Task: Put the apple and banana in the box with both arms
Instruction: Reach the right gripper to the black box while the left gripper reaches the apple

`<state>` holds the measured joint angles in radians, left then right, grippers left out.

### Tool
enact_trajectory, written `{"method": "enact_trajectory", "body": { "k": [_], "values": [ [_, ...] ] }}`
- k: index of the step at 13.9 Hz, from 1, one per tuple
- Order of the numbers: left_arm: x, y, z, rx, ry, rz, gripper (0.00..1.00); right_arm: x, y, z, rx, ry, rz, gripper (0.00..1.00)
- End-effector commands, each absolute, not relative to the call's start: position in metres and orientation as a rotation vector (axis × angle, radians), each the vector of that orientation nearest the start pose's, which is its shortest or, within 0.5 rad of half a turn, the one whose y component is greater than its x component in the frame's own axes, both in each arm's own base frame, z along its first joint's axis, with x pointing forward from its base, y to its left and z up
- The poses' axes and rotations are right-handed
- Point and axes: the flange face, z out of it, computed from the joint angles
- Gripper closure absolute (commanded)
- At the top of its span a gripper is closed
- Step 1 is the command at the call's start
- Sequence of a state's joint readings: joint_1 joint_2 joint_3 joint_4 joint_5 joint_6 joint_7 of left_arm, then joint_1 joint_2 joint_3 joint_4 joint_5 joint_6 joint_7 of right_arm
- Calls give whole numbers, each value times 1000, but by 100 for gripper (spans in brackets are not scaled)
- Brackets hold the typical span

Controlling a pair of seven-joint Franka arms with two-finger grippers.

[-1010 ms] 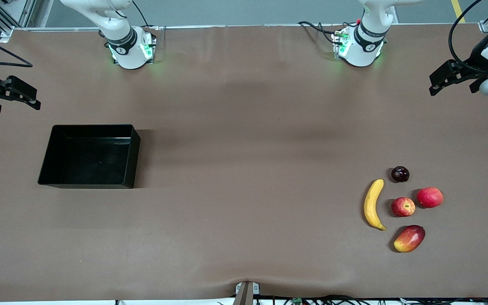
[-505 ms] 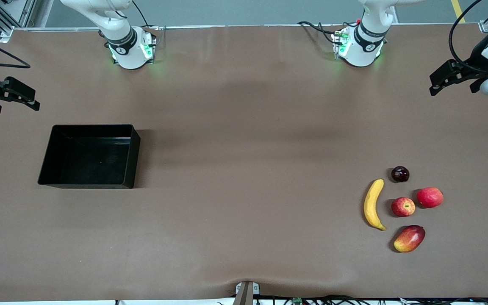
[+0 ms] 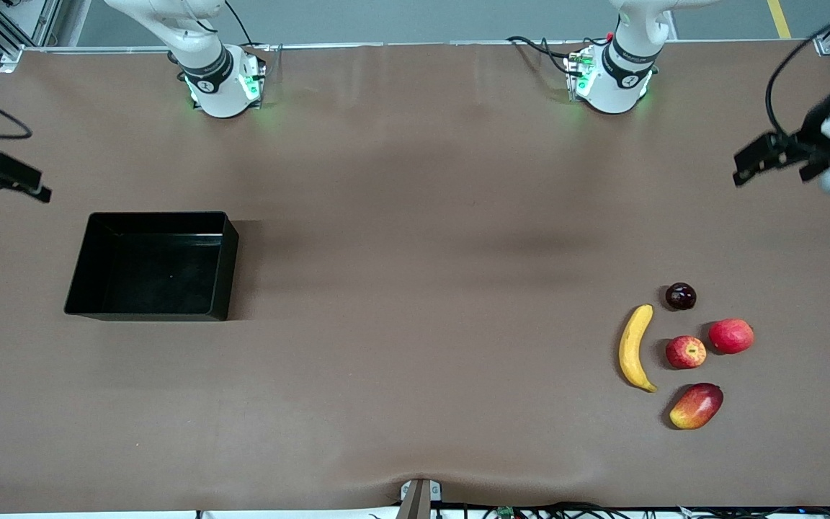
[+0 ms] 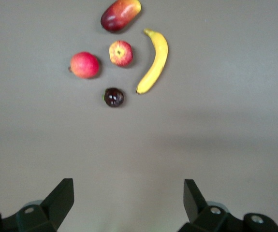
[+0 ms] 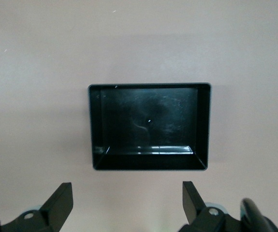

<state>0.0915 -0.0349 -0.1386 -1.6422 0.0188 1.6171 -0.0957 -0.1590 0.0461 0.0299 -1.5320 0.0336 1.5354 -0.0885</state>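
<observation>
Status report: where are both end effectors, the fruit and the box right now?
Left end effector open, up at its table end. Right end effector open, near the empty box. Apple and banana untouched on the table. Nothing blocking.

Front camera sits high, facing the two arm bases along the frame's top, taking in the whole table. Left wrist camera looks down from well above; the banana and apple sit top centre, shared with the front view's lower right. Right wrist camera looks down on the box, mid-frame, shared with the front view's centre left.
</observation>
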Motion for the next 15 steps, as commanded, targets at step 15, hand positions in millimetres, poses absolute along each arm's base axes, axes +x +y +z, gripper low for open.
{"method": "enact_trajectory", "body": {
  "k": [15],
  "values": [
    [688,53,260,-3098,-98,-322,0,598,-235,327,-2992,112,316,0]
  ]
}}
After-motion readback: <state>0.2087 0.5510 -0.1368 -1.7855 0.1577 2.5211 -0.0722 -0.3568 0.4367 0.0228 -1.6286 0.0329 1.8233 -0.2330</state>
